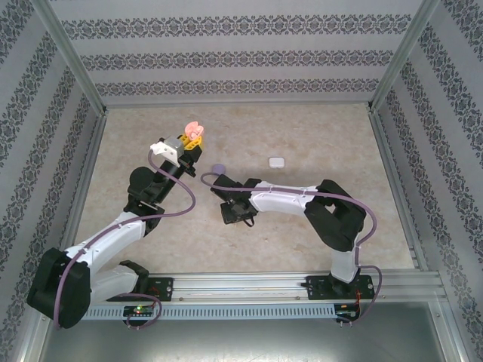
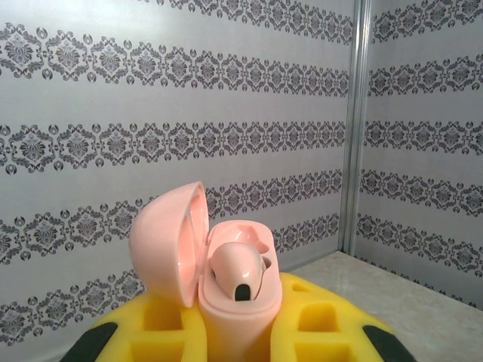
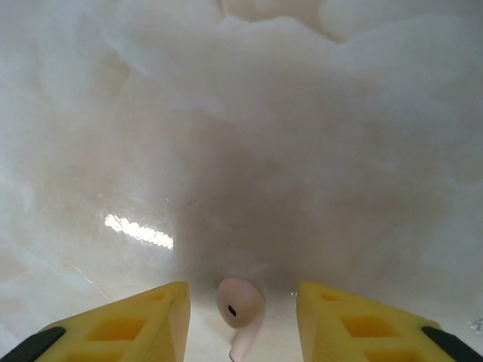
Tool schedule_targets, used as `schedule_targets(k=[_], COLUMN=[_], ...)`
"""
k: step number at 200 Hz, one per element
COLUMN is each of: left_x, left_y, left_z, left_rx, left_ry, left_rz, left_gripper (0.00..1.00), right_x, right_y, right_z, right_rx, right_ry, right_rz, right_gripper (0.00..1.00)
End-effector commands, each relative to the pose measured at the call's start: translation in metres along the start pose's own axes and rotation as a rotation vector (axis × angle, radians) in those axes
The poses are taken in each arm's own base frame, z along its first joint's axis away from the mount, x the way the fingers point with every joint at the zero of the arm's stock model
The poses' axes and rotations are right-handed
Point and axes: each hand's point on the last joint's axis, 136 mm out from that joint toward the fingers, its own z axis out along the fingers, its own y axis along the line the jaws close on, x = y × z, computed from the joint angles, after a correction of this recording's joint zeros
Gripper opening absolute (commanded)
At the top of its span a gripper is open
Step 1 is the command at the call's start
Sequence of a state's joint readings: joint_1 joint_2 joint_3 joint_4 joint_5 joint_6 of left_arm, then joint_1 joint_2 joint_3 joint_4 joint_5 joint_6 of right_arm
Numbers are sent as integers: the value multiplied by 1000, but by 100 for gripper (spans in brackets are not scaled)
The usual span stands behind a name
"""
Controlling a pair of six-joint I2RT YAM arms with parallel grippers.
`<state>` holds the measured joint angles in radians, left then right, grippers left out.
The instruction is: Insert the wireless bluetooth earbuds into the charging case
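One pinkish earbud (image 2: pixel 238 270) sits in the open pink case (image 2: pixel 235 320) the left gripper (image 1: pixel 192 143) clamps; right gripper (image 3: pixel 241 326) gapes around another earbud (image 3: pixel 240 302)

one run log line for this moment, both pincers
left pincer: shut on pink charging case, lid open | seated pink earbud: in case | right pincer: open, straddling loose pink earbud on table

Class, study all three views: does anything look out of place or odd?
One pinkish earbud lies loose on the table, between the right claw's fingers, while the open pink case in the left claw holds just one seated earbud. Nothing looks damaged.
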<state>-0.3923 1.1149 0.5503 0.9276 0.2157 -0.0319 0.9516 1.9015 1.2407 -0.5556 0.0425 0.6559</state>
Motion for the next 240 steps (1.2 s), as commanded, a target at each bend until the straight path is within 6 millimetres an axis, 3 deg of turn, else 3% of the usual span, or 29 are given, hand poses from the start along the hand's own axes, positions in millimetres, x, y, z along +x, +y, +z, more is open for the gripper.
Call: schedule_targets(k=[1, 114, 196, 240], left_x=[-16, -13, -11, -11], left_y=[4, 4, 3, 2], left_z=[-5, -7, -4, -4], left_rx=[-13, -7, 0, 4], left_ry=[-57, -48, -43, -43], left_rz=[-3, -5, -10, -11], left_gripper=[0, 0, 0, 0], right_x=[0, 3, 8, 3], right_y=[-3, -7, -2, -1], right_z=[2, 15, 14, 2], right_rx=[58, 96, 86, 73], right_ry=[3, 20, 17, -15], right_rz=[-13, -14, -13, -2], right_gripper=[42, 37, 26, 20])
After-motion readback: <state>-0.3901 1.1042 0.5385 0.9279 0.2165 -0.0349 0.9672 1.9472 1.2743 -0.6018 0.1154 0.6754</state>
